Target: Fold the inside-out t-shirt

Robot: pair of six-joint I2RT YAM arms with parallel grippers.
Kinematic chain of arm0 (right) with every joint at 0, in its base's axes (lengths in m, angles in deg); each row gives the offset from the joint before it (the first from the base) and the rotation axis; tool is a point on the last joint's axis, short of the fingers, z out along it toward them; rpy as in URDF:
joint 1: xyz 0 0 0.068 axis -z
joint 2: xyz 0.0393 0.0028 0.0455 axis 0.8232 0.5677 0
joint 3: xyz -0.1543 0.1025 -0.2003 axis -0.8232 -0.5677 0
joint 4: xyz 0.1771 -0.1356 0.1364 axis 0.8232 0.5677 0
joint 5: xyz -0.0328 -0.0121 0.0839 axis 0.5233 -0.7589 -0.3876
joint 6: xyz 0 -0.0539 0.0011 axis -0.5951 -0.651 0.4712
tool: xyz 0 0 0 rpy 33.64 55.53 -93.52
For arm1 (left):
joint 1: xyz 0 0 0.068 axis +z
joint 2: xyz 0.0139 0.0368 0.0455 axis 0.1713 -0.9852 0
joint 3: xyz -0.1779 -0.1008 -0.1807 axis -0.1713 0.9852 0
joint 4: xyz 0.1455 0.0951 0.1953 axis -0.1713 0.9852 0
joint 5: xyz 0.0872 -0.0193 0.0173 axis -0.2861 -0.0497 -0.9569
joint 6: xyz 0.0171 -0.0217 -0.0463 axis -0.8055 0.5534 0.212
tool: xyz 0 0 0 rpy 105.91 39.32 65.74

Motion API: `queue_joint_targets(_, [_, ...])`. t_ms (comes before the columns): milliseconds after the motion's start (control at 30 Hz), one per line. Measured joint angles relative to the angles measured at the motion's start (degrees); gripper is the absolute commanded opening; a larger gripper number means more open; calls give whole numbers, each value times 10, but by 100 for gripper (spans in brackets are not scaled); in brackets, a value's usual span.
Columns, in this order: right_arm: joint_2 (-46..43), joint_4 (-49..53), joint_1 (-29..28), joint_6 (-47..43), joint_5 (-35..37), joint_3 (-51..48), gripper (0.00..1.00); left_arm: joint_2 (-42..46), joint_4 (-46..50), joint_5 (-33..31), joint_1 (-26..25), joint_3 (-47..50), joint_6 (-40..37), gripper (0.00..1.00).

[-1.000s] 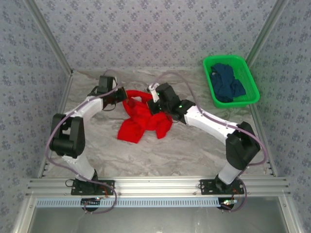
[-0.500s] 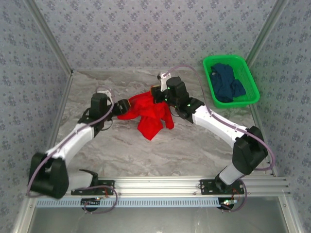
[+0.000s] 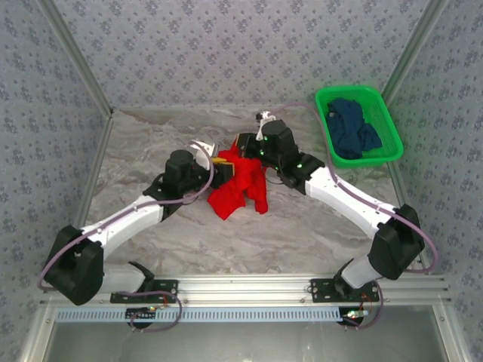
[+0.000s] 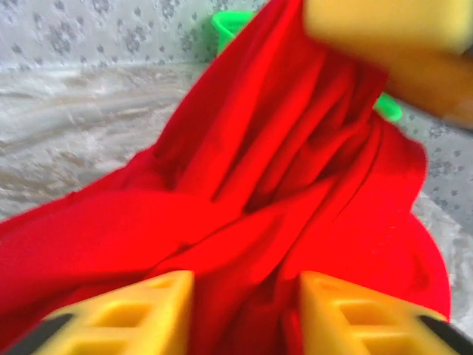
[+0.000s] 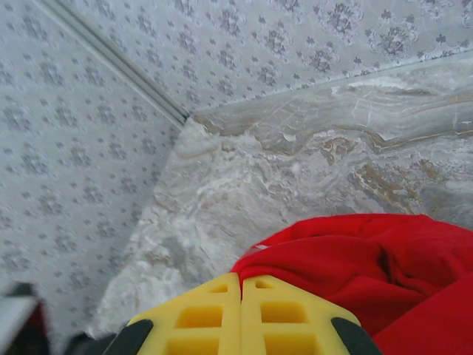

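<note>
Hanging bunched t-shirt (image 3: pixel 240 185), print hidden

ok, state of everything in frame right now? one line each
red t-shirt: bunched up, not folded, upper end raised
left pincer: jaws apart, red cloth in the gap; grip unclear
right pincer: shut, pinching the t-shirt's upper edge
green basket: upright, holding a garment
dark blue garment: crumpled inside the basket

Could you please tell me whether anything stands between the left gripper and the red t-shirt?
Nothing visible does: the red t-shirt lies right between the jaws of the left gripper, hanging bunched from the shut right gripper.
</note>
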Motion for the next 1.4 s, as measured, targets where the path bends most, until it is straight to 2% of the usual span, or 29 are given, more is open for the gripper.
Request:
queue_joint_targets(67, [-8,-4,5,20,0,3,0,0,-12,10,-16,8,-16,7])
queue_joint_targets(133, [-9,-6,8,33,5,17,0,3,-17,17,-46,8,-41,3])
queue_joint_targets(400, [-4,2,36,30,14,137,0,60,14,7,-178,13,-146,4])
queue_joint_targets(500, [3,3,48,13,7,192,0,51,26,-13,-202,29,-172,11])
queue_joint_targets(533, [5,2,53,7,-1,208,0,42,36,-20,-202,35,-179,16])
queue_joint_targets(633, [5,-1,66,-5,-36,236,0,25,79,-41,-202,46,-196,40])
queue_joint_targets(733, [7,5,87,-25,-85,251,0,39,122,-56,-202,52,-200,52])
queue_joint_targets(833, [16,19,103,-50,-127,266,0,97,142,-50,-185,54,-183,63])
queue_joint_targets(933, [32,32,99,-75,-177,284,0,179,134,-42,-135,52,-141,74])
queue_joint_targets(1033, [68,92,76,-118,-213,346,0,225,138,-74,-80,24,-86,75])
queue_joint_targets(1100, [69,136,75,-129,-194,355,0,228,155,-116,-50,-11,-47,77])
queue_joint_targets(1133, [59,146,92,-119,-181,343,0,228,166,-136,-34,-27,-25,77])
queue_joint_targets(1200, [36,164,140,-109,-134,316,0,228,181,-164,0,-49,15,78])
queue_joint_targets(1267, [32,190,159,-122,-67,321,0,224,196,-175,30,-63,44,79])
queue_joint_targets(1300, [41,209,144,-139,-55,341,0,220,202,-176,39,-67,52,79])
queue_joint_targets(1400, [96,249,39,-203,-78,433,0,211,210,-157,45,-73,56,85])
